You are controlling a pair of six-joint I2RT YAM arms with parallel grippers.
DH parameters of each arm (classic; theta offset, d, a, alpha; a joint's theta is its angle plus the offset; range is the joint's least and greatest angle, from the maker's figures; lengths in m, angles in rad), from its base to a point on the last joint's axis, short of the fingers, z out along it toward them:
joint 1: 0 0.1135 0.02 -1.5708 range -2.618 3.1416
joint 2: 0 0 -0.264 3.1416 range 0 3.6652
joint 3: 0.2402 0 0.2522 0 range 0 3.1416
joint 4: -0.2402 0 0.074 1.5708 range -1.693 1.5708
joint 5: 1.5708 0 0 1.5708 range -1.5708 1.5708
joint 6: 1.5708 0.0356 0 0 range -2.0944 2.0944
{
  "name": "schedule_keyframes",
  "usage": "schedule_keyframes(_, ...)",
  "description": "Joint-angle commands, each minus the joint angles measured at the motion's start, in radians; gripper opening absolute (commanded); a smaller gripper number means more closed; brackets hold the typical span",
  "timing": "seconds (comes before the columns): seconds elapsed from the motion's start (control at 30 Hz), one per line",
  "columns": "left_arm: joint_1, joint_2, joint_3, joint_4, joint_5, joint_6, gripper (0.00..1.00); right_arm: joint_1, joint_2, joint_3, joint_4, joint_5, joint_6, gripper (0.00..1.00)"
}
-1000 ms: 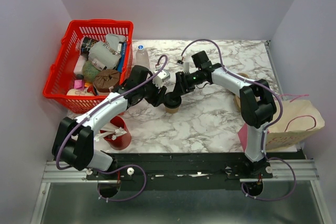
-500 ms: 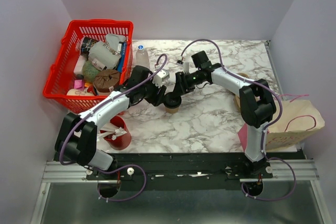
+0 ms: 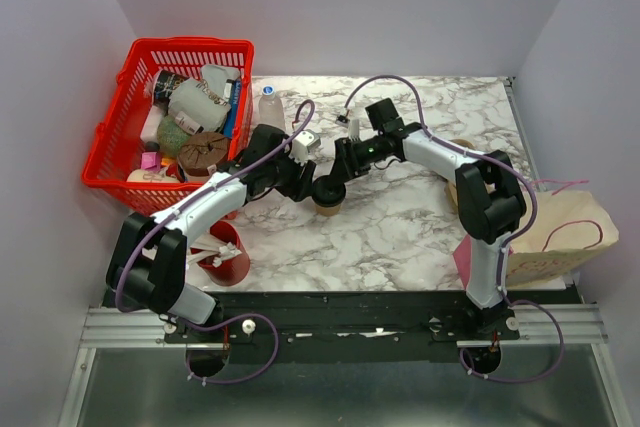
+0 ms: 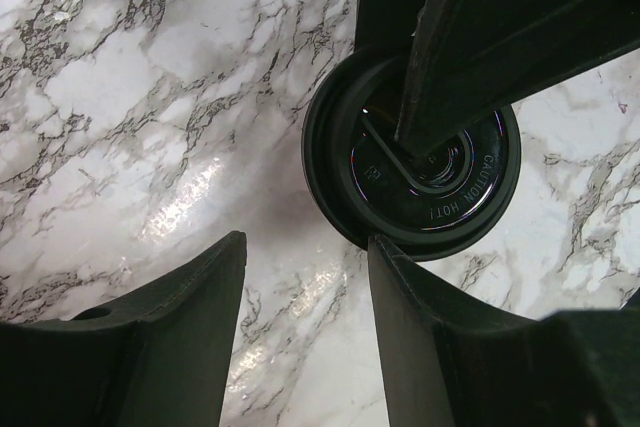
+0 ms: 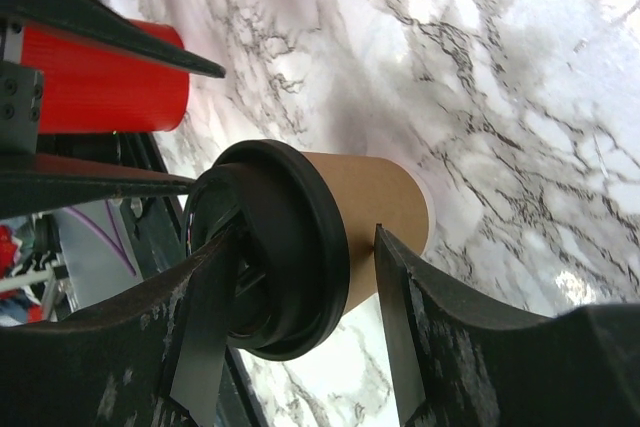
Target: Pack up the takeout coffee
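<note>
Right gripper (image 5: 302, 237): jaws apart, one finger (image 4: 450, 67) lying across the black lid (image 4: 480, 197); no clamp is evident. Left gripper (image 4: 305, 242): jaws apart and empty, just beside the lid. Takeout coffee cup (image 5: 385, 207): upright, mid marble table (image 3: 420, 227). Step in hand, as judged: seating the lid. Next move: grip the cup wall, keep it upright, and transfer it to the paper bag (image 3: 560, 232).

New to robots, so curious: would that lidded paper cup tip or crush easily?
Likely crushable: the paper cup looks thin-walled. Possibly tippy: it stands upright on the smooth marble table. The glossy black lid may be slippery.
</note>
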Motion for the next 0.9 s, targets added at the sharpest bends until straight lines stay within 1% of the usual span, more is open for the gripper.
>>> schedule_keyframes(0.0,-0.008,0.044,-0.027,0.020,-0.019,-0.009,0.59,0.007,0.039,-0.058,0.004,-0.047,-0.092,0.64)
schedule_keyframes(0.1,-0.008,0.047,-0.020,0.008,-0.019,-0.003,0.59,-0.002,0.045,-0.073,0.017,-0.059,-0.091,0.64)
schedule_keyframes(0.13,-0.010,0.049,-0.017,0.003,-0.018,-0.001,0.59,-0.003,0.042,-0.089,0.036,-0.068,-0.122,0.64)
schedule_keyframes(0.3,-0.010,0.058,0.003,-0.011,0.011,0.002,0.59,-0.017,0.038,-0.124,0.080,-0.160,-0.170,0.65)
schedule_keyframes(0.4,-0.008,0.035,0.020,-0.009,0.068,-0.001,0.59,-0.022,0.035,-0.133,0.100,-0.189,-0.178,0.65)
schedule_keyframes(0.43,-0.007,0.012,0.023,-0.006,0.117,0.005,0.59,-0.022,0.033,-0.133,0.107,-0.197,-0.179,0.65)
schedule_keyframes(0.57,-0.007,-0.042,0.039,0.020,0.214,0.000,0.59,-0.022,0.039,-0.129,0.113,-0.202,-0.172,0.65)
schedule_keyframes(0.7,-0.013,-0.062,0.043,0.061,0.237,-0.001,0.61,-0.022,0.050,-0.121,0.112,-0.197,-0.160,0.65)
schedule_keyframes(0.8,-0.029,-0.066,0.037,0.089,0.222,0.033,0.65,-0.022,0.056,-0.115,0.112,-0.189,-0.152,0.65)
schedule_keyframes(0.83,-0.036,-0.062,0.034,0.093,0.220,0.042,0.76,-0.022,0.059,-0.110,0.112,-0.188,-0.149,0.65)
schedule_keyframes(0.87,-0.046,-0.057,0.034,0.095,0.217,0.049,0.79,-0.022,0.061,-0.107,0.112,-0.185,-0.144,0.65)
